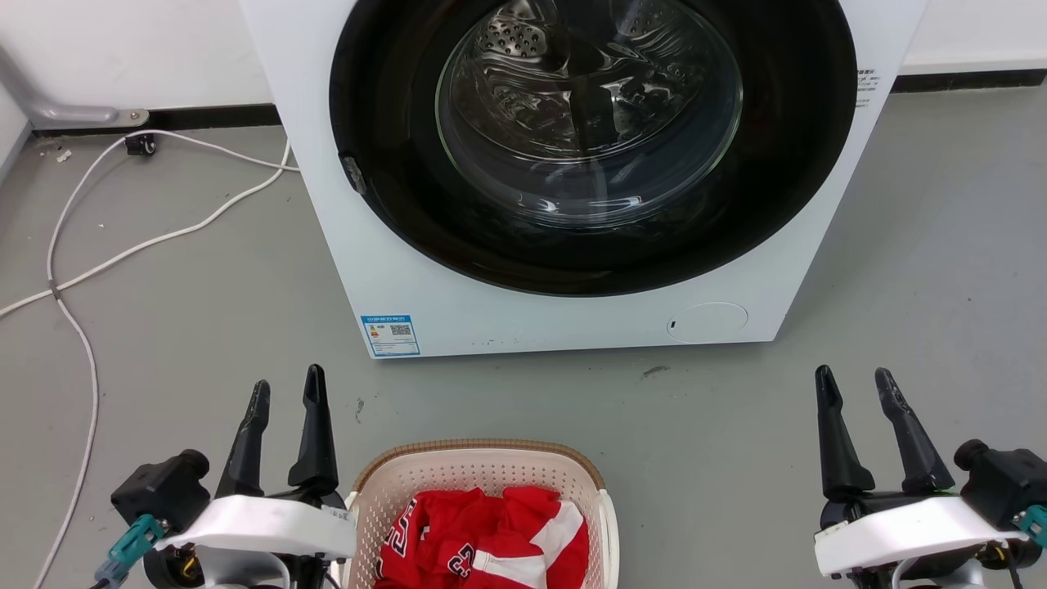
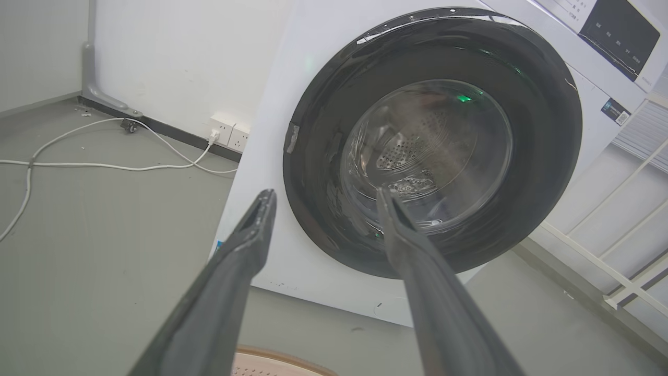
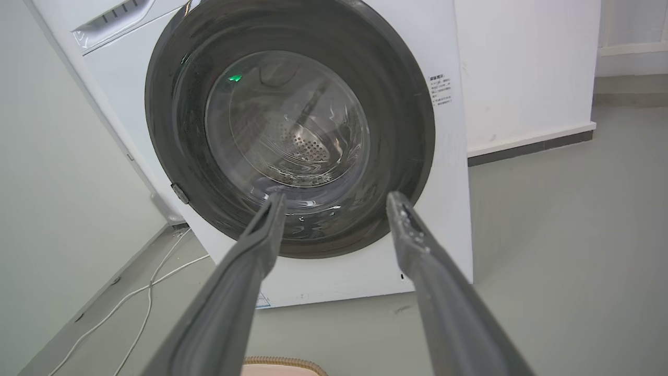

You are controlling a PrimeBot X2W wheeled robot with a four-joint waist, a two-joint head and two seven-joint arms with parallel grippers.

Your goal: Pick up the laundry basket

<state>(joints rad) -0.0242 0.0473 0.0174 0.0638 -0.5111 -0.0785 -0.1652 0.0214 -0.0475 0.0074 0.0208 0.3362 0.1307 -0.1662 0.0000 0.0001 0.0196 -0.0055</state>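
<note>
Pre-grasp step, I reckon: the cream perforated plastic laundry basket (image 1: 458,477) sits on the grey floor (image 1: 204,286) between the left claw (image 1: 288,378) and right claw (image 1: 852,372), both open and empty, so next they'd drop to its side handles (image 1: 610,523).

My bot's left gripper (image 1: 288,380) and right gripper (image 1: 853,375) both have long dark tapered fingers (image 1: 314,425), glossy white wrist shells (image 1: 262,523), chunky black blocks (image 1: 161,484) and teal connectors (image 1: 135,540).

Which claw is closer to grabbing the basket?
Left: the left claw sits right beside the laundry basket, open; the right claw, also open, stands farther off across the floor.
</note>
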